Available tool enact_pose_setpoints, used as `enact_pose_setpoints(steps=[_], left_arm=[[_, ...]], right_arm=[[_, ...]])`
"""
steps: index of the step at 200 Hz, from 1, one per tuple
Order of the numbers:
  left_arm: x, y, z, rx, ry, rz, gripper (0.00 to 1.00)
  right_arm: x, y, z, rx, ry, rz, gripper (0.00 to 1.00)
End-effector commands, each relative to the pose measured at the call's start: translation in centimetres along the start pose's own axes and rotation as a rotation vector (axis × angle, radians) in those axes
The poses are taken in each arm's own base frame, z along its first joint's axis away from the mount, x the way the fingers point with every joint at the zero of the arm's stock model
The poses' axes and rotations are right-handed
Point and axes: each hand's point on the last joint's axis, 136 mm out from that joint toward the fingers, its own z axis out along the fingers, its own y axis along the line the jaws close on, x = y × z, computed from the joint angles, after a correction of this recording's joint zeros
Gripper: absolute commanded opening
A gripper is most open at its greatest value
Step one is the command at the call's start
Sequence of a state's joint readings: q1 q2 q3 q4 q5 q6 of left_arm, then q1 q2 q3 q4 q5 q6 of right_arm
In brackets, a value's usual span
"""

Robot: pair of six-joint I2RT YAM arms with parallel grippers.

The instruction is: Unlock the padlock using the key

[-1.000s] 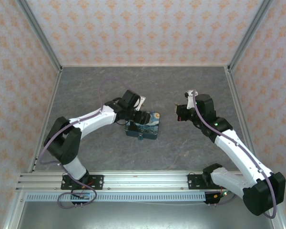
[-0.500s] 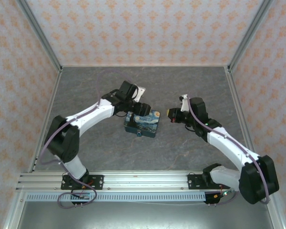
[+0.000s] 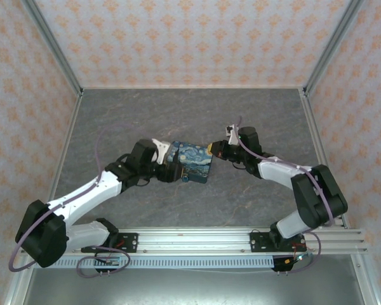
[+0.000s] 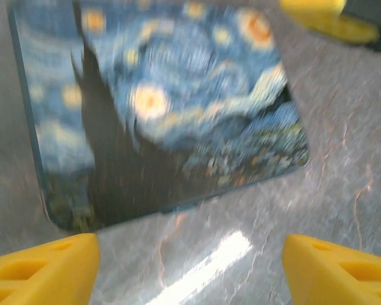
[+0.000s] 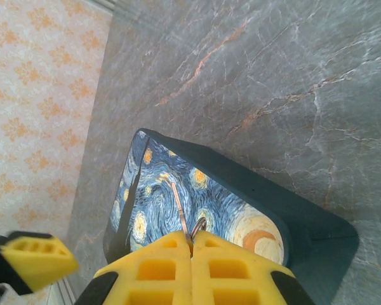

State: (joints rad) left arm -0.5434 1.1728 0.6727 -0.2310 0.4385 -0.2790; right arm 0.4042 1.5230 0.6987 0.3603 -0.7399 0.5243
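Rail: metal bar along the near edge of the table; both arm bases are bolted to it.
Left arm: reaches low from the near-left corner toward the middle of the table, wrist pointing right.
Left gripper: sits just beside the left side of the box, not touching it. In the left wrist view the two yellow fingertips stand wide apart with bare table between them, so the jaws are spread and hold nothing.
Box: flat blue-and-yellow painted box, lying on the table mid-field between the two grippers, turned at a slight angle. It looks blurred in the left wrist view.
Padlock: small dark nub at the near edge of the box in the overhead view. It is too small to tell more.
Right arm: bends in from the near-right corner, forearm low, wrist pointing left.
Right gripper: at the far-right corner of the box. In the right wrist view its yellow fingers are pressed together, pinching the key.
Key: thin pale metal sliver with a small ring at the fingertips, sticking out over the lid of the box. Cannot tell if it touches the lid.
Walls: patterned orange-and-white panels around the far and side edges.
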Motion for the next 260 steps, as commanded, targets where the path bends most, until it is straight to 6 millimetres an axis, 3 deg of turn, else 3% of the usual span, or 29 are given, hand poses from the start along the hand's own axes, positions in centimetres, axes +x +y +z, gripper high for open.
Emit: enact_pose_setpoints(steps=[1,65,96,144,198,260], left_arm=[[-0.6,-1.4,0.2,0.083,-0.075,-0.041,0.76],[1.5,-0.8,4.9,0.079,-0.046,-0.046,0.74],[1.0,-0.6,6.6,0.056,-0.078,-0.048,0.72],[-0.6,-0.7,7.9,0.035,-0.079,-0.032,0.71],[-0.5,1.0,9.1,-0.049,-0.060,0.020,0.67],[-0.3,3.6,8.0,-0.172,-0.137,0.066,0.64]], right_arm=[[-1.5,1.9,0.8,-0.062,-0.024,-0.040,0.00],[-0.5,-0.1,1.7,0.022,0.016,-0.034,0.00],[-0.4,-0.4,1.7,0.036,0.017,-0.034,0.00],[-1.0,-1.6,2.0,0.111,0.022,-0.023,0.00],[-2.6,-2.1,2.7,0.124,0.000,-0.024,0.00],[-2.4,-2.5,2.9,0.127,0.007,-0.030,0.00]])
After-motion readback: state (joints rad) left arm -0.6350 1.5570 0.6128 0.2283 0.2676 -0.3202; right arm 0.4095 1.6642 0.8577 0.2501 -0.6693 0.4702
